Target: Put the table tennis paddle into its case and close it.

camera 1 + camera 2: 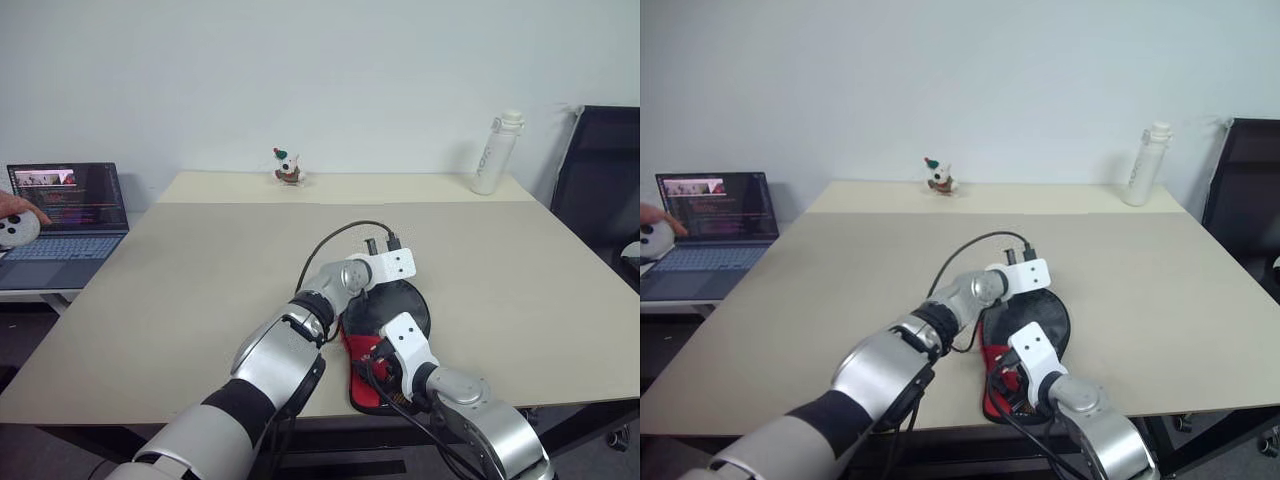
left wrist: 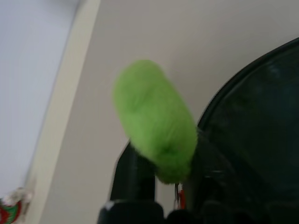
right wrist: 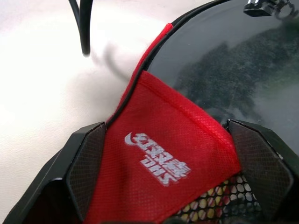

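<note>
The case [image 1: 405, 308] lies flat near the table's front edge: black fabric with a red panel [image 3: 187, 135] bearing white lettering and a mesh pocket [image 3: 219, 198]. My left gripper [image 2: 169, 184] reaches across to the case's round far end, where the green ring tag [image 2: 154, 116] stands blurred right in front of it. My right gripper [image 3: 170, 154] is open over the case's narrow near end. Its pads [image 3: 86, 168] stand wide on either side of the red panel. The table tennis paddle is hidden.
A black cable [image 1: 330, 245] loops over the table beside my left wrist. At the back stand a white bottle [image 1: 497, 152] and a small toy figure [image 1: 288, 168]. A laptop [image 1: 65, 215] and a person's hand [image 1: 15, 205] are off the left side. A black chair [image 1: 600, 180] stands right.
</note>
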You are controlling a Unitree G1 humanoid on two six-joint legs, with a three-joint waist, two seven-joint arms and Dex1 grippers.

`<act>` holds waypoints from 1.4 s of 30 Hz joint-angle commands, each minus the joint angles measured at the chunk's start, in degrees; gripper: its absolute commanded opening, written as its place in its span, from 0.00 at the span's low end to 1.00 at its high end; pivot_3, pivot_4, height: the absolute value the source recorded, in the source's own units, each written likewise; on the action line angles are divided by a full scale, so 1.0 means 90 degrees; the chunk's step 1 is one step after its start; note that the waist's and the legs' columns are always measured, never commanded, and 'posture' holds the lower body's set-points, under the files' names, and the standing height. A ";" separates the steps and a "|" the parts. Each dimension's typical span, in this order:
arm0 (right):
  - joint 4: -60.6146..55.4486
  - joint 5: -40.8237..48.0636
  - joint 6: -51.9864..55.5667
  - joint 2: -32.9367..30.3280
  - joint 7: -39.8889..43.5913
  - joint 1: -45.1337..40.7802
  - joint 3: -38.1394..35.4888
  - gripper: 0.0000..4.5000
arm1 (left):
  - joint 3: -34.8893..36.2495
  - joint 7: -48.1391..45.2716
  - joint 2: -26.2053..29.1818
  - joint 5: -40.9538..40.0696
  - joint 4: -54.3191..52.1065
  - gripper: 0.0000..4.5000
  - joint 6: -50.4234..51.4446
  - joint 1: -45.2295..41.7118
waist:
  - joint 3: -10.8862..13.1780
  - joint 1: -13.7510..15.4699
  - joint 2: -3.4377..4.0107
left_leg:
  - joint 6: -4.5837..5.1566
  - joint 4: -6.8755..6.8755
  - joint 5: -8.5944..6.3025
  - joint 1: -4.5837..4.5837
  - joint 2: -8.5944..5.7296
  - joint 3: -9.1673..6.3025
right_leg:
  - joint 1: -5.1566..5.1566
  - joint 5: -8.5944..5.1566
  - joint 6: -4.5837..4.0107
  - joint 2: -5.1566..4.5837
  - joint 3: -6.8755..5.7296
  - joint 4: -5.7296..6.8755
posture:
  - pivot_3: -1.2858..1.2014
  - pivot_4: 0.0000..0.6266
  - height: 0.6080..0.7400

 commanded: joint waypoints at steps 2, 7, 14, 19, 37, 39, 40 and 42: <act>0.0742 0.0202 0.0614 0.0070 0.0156 0.0273 0.0473 1.00 | 0.0112 -0.0241 0.0053 -0.0140 -0.0257 0.60 -0.0065 -0.0042 | -0.0020 -0.0004 0.0003 | 0.0000 0.0000 0.0000 0.0003 0.0001 0.0000 | 0.0002 0.0000 0.0000 0.0001 0.0000 0.0000 | 0.52 0.24 1.00; 0.1084 0.0203 0.0480 0.0173 0.0227 -0.0052 0.0391 1.00 | 0.0405 -0.0652 0.0213 -0.0470 -0.0323 0.83 -0.0318 -0.0029 | -0.0028 -0.0046 0.0002 | 0.0000 0.0000 0.0000 0.0019 0.0003 0.0006 | 0.0011 0.0001 0.0001 0.0001 0.0004 0.0005 | 0.52 0.24 1.00; 0.1045 0.0420 0.0539 0.0076 0.0473 -0.0404 -0.0040 1.00 | 0.1564 -0.1254 0.0704 -0.1736 -0.0587 0.83 -0.0629 -0.0095 | -0.0028 -0.0103 0.0003 | 0.0000 0.0000 0.0001 0.0033 0.0007 0.0008 | 0.0018 0.0002 0.0002 0.0002 0.0004 0.0014 | 0.52 0.24 1.00; 0.0095 0.0886 0.1127 -0.0070 0.0611 -0.0479 -0.0605 1.00 | 0.2232 -0.1929 0.1478 -0.2546 -0.0988 0.83 -0.0618 0.0243 | -0.0026 -0.0097 0.0006 | 0.0000 0.0000 0.0000 0.0009 0.0003 0.0003 | 0.0005 0.0001 0.0002 0.0001 0.0002 0.0008 | 0.52 0.24 1.00; -0.1078 0.2770 0.2070 -0.1995 0.1841 -0.1415 -0.2685 1.00 | 0.1980 -0.4870 0.2183 -0.4874 -0.6706 0.83 0.2729 0.3951 | -0.0003 0.0050 0.0034 | -0.0001 0.0004 0.0000 -0.0017 -0.0003 -0.0027 | -0.0003 0.0001 -0.0002 -0.0011 -0.0018 0.0001 | 0.52 0.24 1.00; -0.0864 0.2835 0.1925 -0.2350 0.1953 -0.1538 -0.2870 1.00 | 0.1774 -0.4871 0.2061 -0.4831 -0.6781 0.83 0.2698 0.3962 | 0.0000 0.0061 0.0039 | -0.0001 0.0005 0.0000 -0.0017 -0.0009 -0.0023 | 0.0000 0.0001 -0.0002 -0.0015 -0.0015 -0.0001 | 0.52 0.24 1.00; -0.0753 0.2835 0.1848 -0.2466 0.1959 -0.1566 -0.2900 1.00 | 0.1713 -0.4852 0.2026 -0.4805 -0.6742 0.83 0.2654 0.3938 | 0.0000 0.0054 0.0039 | 0.0000 0.0006 0.0000 -0.0017 -0.0011 -0.0021 | 0.0001 0.0001 -0.0002 -0.0015 -0.0013 -0.0003 | 0.52 0.24 1.00; -0.0509 0.2796 0.1657 -0.2662 0.1936 -0.1636 -0.2943 1.00 | 0.1544 -0.4892 0.1954 -0.4740 -0.6568 0.83 0.2480 0.3880 | 0.0000 0.0047 0.0038 | 0.0000 0.0006 -0.0001 -0.0016 -0.0009 -0.0015 | 0.0001 0.0001 -0.0002 -0.0014 -0.0010 -0.0006 | 0.52 0.24 1.00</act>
